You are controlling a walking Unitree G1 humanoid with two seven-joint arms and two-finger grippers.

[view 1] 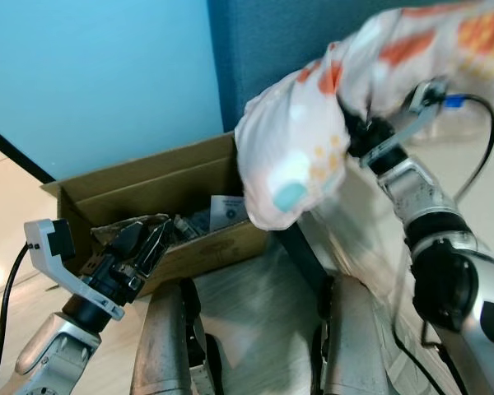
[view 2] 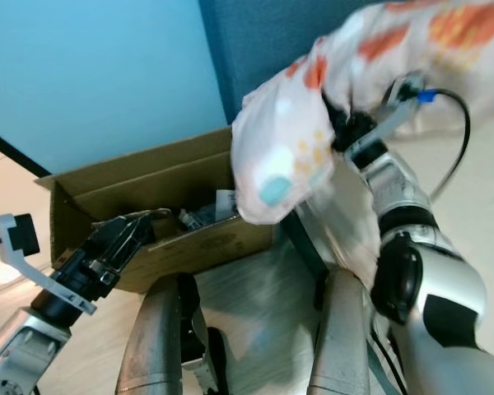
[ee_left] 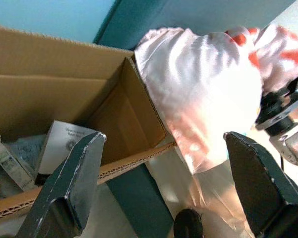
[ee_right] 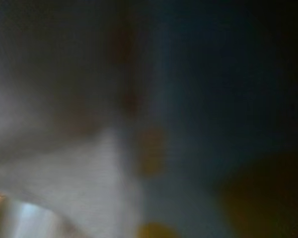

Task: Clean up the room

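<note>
Holding a white cloth point(view 1: 296, 156) printed with orange and teal patches, your right end effector point(view 1: 356, 132) is beside the dark blue panel point(view 1: 280, 41). Its fingers are buried in the bunched fabric, clamped on it, and the cloth balloons out and hangs below and to the left of that end effector. The right wrist view is dark and blurred; you can make out only pale fabric pressed close to the lens.

Your left end effector point(view 1: 140, 243) sits low, just at the front edge of an open cardboard box point(view 1: 107, 193) on the floor. Its two black fingers point(ee_left: 72, 183) stand wide apart with nothing between them. Beyond those fingers, inside the box, you can see a small white printed carton point(ee_left: 64, 146) and some other clutter too jumbled to identify.

The hanging cloth is above the box's right end, near its corner, well apart from the left end effector. Behind the box a light blue wall point(view 1: 90, 74) meets the dark panel. Pale flooring point(view 1: 255, 288) lies below.
</note>
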